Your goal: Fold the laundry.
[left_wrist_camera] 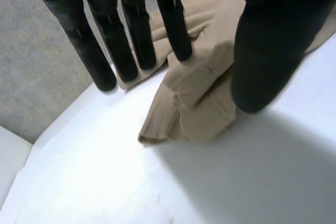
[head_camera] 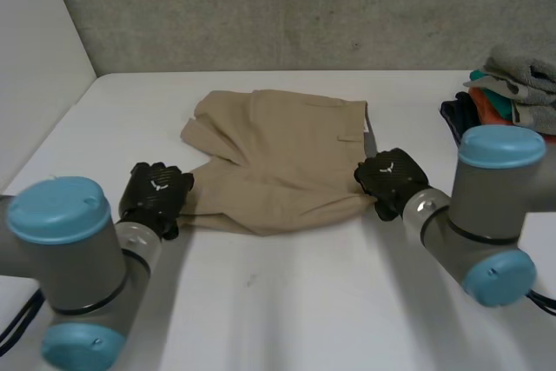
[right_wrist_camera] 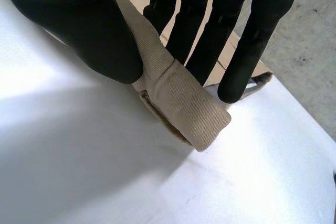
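Two hands on the near edge of the tan shorts (head_camera: 278, 158), which lie mid-way across the table (head_camera: 295, 301); looks like the grasp step before the first fold.
Right hand (head_camera: 391, 178) pinches the waistband end between thumb and straight fingers (right_wrist_camera: 202, 35). Left hand (head_camera: 155, 193) straddles the leg-hem corner, fingers (left_wrist_camera: 113, 35) straight, thumb apart, no pinch yet. Next, I'd say: close left, lift both evenly, carry the edge over.

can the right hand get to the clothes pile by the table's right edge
Probably not yet: the right hand is pinching a near corner of the tan shorts and would have to let go first. Nothing lies on the table between it and the clothes pile, so the way seems free.
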Tool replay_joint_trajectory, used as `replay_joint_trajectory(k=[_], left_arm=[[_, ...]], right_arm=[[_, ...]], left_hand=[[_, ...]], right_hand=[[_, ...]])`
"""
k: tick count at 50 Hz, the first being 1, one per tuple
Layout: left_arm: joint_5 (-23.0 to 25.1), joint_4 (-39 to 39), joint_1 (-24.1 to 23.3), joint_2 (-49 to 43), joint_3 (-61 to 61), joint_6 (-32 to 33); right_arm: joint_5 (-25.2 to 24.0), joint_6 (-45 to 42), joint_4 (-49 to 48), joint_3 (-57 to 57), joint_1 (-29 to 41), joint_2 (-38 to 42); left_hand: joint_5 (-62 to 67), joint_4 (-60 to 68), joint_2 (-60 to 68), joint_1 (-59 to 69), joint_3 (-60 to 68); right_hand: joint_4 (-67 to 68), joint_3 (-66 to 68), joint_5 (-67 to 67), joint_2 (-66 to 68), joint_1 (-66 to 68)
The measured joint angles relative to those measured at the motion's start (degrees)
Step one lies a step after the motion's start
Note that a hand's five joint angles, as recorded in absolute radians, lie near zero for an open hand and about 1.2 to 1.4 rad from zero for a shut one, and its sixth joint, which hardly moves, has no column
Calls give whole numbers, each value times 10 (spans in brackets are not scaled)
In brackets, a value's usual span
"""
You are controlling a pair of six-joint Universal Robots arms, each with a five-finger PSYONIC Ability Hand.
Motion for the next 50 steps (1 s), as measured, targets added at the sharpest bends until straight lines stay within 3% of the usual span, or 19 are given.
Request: replay_joint_trajectory(k=[3, 10, 28, 31, 33, 34, 42, 50], left_arm=[[-5, -43, -3, 37, -3, -2], [7, -75, 1, 73, 14, -6], [107, -14, 46, -75, 79, -2], [130, -4, 59, -98, 97, -2], [151, -1, 66, -113, 111, -2], [158, 0, 69, -118, 116, -2], [172, -16, 76, -100, 108, -2], [160, -119, 72, 59, -2, 5]], right_arm=[[-3, 0, -6, 42, -2, -38], [-9, 2, -38, 115, -4, -92], [-10, 2, -63, 134, -3, -92], [-10, 2, -63, 135, -3, -91], [-9, 3, -63, 136, -3, -90], [-9, 3, -63, 136, -3, -90], [-7, 0, -61, 134, -4, -92], [-8, -45, -14, 127, -3, -138]], left_hand=[[-94, -92, -81, -73, -89], [-99, -96, -83, -73, -91], [-56, -57, -55, -35, -66], [20, 22, 25, 59, 15], [211, 221, 227, 268, 214], [264, 276, 282, 311, 268], [300, 331, 336, 322, 319], [300, 331, 336, 322, 321]], right_hand=[[0, 0, 0, 0, 0], [0, 0, 0, 0, 0], [0, 0, 0, 0, 0], [0, 0, 0, 0, 0], [0, 0, 0, 0, 0], [0, 0, 0, 0, 0], [0, 0, 0, 0, 0], [0, 0, 0, 0, 0]])
